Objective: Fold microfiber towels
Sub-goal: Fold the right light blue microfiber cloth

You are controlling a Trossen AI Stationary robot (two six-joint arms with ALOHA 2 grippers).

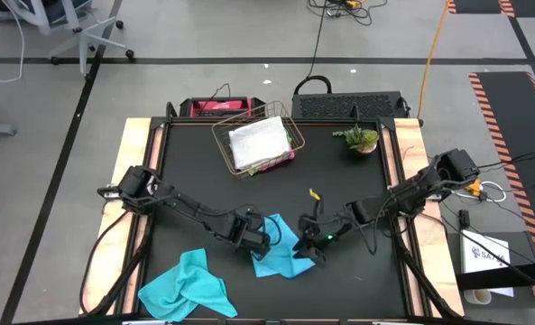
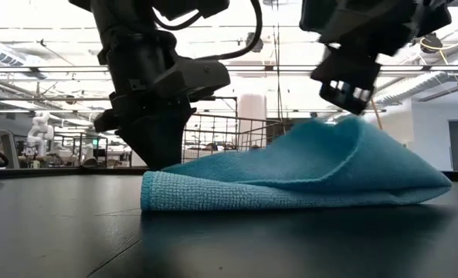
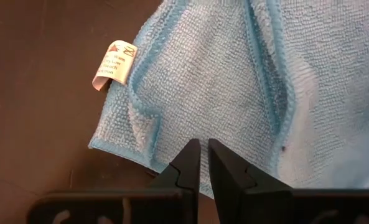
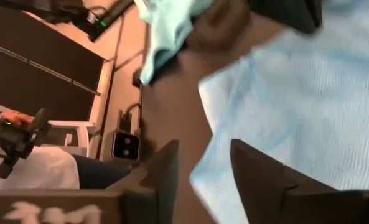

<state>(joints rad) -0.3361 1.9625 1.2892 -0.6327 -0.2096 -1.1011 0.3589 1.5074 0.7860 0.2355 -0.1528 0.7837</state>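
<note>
A turquoise towel [image 1: 283, 251] lies near the table's front middle, folded over on itself, its upper layer bulging [image 2: 337, 154] above the lower one. My left gripper [image 1: 260, 239] points steeply down at the towel's left end [image 2: 155, 185], its fingers almost together. My right gripper [image 1: 314, 246] hangs open just above the towel's right side [image 4: 308, 106], touching nothing. A second turquoise towel [image 1: 186, 287] lies crumpled at the front left. A light towel [image 1: 256, 143] sits in the wire basket [image 1: 285, 122]. My left gripper [image 3: 204, 149] has its fingertips on the towel just inside its hemmed edge [image 3: 165, 165], near the corner with the white label [image 3: 112, 62]. A thin strip of cloth shows between the fingertips. The fingers come from above, and the towel lies on the table under them.
The copper wire basket stands at the back middle, and a small potted plant [image 1: 362, 140] at the back right. A small yellow thing [image 1: 314, 193] is attached to my right gripper. Wooden rails [image 1: 141, 181] border the black table top at left and right.
</note>
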